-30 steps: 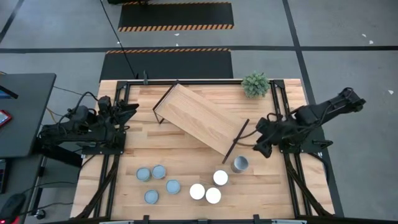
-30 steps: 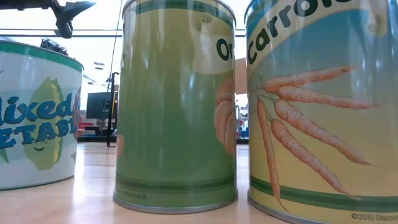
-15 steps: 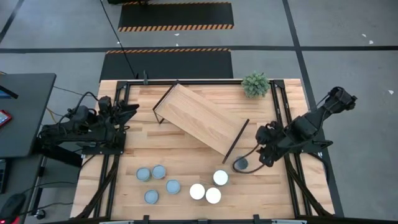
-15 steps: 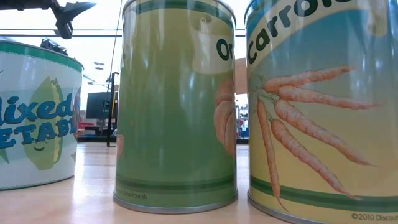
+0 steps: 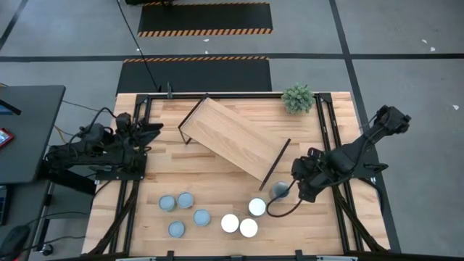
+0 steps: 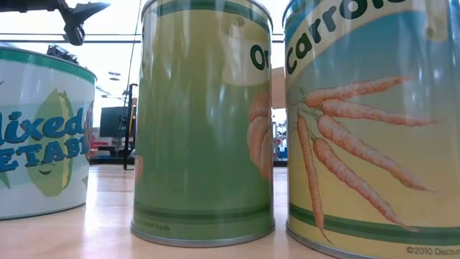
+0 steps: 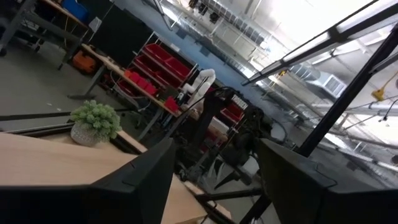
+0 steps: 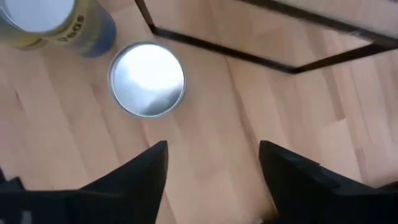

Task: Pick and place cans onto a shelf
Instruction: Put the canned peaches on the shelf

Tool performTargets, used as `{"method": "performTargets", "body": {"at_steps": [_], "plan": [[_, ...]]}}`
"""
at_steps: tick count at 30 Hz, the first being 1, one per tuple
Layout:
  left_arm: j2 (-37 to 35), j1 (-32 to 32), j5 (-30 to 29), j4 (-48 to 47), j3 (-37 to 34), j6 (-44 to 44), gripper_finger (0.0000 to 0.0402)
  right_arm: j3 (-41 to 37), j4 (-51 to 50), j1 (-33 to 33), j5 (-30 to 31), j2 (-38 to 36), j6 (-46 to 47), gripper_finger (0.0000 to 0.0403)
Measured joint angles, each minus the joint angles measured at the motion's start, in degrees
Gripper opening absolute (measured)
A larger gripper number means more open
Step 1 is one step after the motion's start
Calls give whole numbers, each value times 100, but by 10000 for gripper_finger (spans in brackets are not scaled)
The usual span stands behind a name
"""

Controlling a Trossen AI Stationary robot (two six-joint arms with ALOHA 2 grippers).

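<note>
A can with a silvery top stands on the table near the shelf's near right leg; it also shows in the right wrist view. My right gripper hangs open just to its right, above the table, with the can ahead of the fingers, not between them. Three white-topped cans and several blue-grey-topped cans stand upright near the front edge. The wooden shelf stands aslant on its black frame. My left gripper waits open at the table's left.
A small potted plant stands at the far right corner. The nearest white-topped can stands close beside the silvery one. In the low view three cans fill the picture. Bare wood lies right of the silvery can.
My right gripper has gone toward the table's near edge and a little left, coming down toward the silvery-topped can. The can has stayed where it was.
</note>
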Motion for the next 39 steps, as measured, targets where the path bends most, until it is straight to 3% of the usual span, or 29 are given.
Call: {"method": "performTargets", "body": {"at_steps": [4,10,18,39], "plan": [[0,0,4,-220,0,-41,236,-2,85,-96,-515,118,165,321],[0,1,4,-325,0,-37,236,-29,254,47,-203,349,42,394],[0,0,109,-322,0,-44,236,-593,1332,11,-379,458,-204,398],[-1,1,111,-318,0,-91,236,-1631,3291,-74,87,449,-1422,400]]}}
